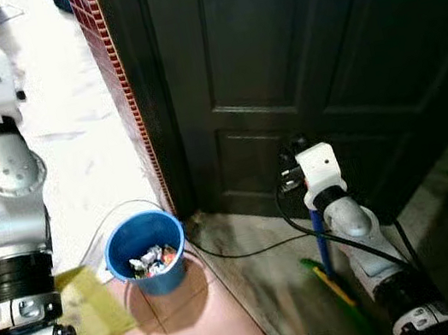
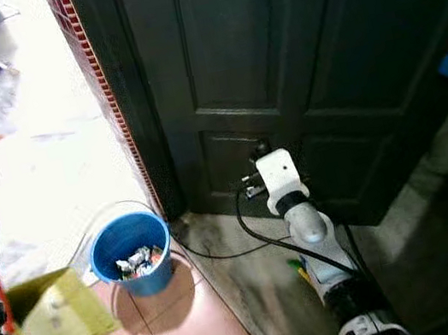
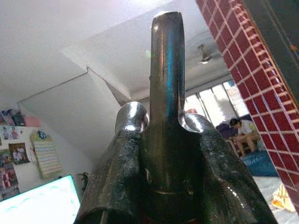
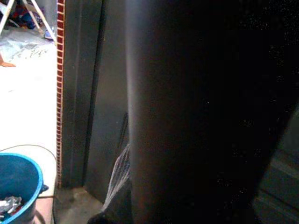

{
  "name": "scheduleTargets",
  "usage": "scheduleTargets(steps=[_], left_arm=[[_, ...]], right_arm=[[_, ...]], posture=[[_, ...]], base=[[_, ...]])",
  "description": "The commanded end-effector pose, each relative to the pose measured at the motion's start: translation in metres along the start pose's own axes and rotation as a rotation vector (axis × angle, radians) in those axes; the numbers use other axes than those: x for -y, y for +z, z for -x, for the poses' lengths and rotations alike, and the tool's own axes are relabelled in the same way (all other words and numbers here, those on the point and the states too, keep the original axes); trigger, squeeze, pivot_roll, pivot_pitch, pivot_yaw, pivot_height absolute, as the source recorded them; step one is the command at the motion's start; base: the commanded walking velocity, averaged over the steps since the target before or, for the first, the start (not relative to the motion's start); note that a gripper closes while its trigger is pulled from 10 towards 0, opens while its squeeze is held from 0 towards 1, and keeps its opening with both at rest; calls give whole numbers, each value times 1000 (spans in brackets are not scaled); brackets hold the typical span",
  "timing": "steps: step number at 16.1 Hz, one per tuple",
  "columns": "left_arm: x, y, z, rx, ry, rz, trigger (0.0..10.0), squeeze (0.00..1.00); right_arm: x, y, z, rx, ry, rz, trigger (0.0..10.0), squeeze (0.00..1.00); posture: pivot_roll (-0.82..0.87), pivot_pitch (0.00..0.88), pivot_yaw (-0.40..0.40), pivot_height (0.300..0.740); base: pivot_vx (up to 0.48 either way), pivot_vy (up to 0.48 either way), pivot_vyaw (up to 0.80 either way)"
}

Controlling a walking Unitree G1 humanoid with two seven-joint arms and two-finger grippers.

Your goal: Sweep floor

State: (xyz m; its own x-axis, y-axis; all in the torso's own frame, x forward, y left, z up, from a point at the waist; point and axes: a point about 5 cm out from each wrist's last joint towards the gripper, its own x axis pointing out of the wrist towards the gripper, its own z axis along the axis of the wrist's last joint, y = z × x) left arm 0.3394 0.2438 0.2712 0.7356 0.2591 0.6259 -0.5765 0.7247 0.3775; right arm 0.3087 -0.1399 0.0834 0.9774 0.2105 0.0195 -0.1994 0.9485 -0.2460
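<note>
From the left eye view, the round blue plastic bucket (image 1: 145,252) with crumpled litter inside sits at about seven o'clock on the pink tiles, just beside the red-tiled door jamb (image 1: 119,90); the flat yellow plastic dustpan (image 1: 91,302) hangs at eight o'clock below the left arm, and a blue-handled broom with a green head (image 1: 326,264) stands at five o'clock, close against the right arm before the dark panelled door (image 1: 310,65). From the right eye view the layout reads the same. In the left wrist view the left gripper (image 3: 166,140) has its fingers clamped on a shiny dark handle, probably the dustpan's. The right wrist view is too dark to tell how the right gripper's fingers stand. Judging by the litter already in the bucket, sweeping is under way; the next move calls for bringing the broom head down onto the grey floor (image 1: 266,281) and drawing dirt toward the lowered dustpan.
</note>
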Motion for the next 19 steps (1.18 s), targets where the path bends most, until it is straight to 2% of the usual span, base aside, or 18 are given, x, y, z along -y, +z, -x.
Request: scheduleTargets(steps=[1, 4, 9, 11, 14, 16, 19], left_arm=[[-6, 17, -5, 91, 17, -29, 10000, 0], [3, 3, 10, 3, -16, 19, 10000, 0], [49, -49, 66, -313, -104, 192, 10000, 0], [62, -60, 81, -383, -102, 239, 10000, 0], [74, -67, 91, -457, -117, 299, 10000, 0], [79, -68, 94, -460, -131, 303, 10000, 0], [82, -69, 97, -472, -110, 322, 10000, 0]], right_arm=[[-1, 7, -2, 34, 13, 9, 10000, 0], [-2, 5, -2, 29, 21, 7, 10000, 0], [-8, 5, -3, 30, 54, -33, 10000, 0], [-7, 8, -3, 42, 61, -43, 10000, 0], [-6, 8, -2, 41, 62, -52, 10000, 0], [-11, 8, -1, 46, 70, -68, 10000, 0], [-14, 8, 1, 46, 87, -76, 10000, 0]], posture=[[-53, 0, 17, 740], [-50, 0, 19, 740], [-55, 0, 16, 740], [-62, 0, 19, 740], [-65, 0, 24, 740], [-65, 0, 25, 740], [-67, 0, 24, 740]], base=[[0, 0, 0], [0, 0, 0], [0, 0, 0], [0, 0, 0], [0, 0, 0], [0, 0, 0], [0, 480, 0]])
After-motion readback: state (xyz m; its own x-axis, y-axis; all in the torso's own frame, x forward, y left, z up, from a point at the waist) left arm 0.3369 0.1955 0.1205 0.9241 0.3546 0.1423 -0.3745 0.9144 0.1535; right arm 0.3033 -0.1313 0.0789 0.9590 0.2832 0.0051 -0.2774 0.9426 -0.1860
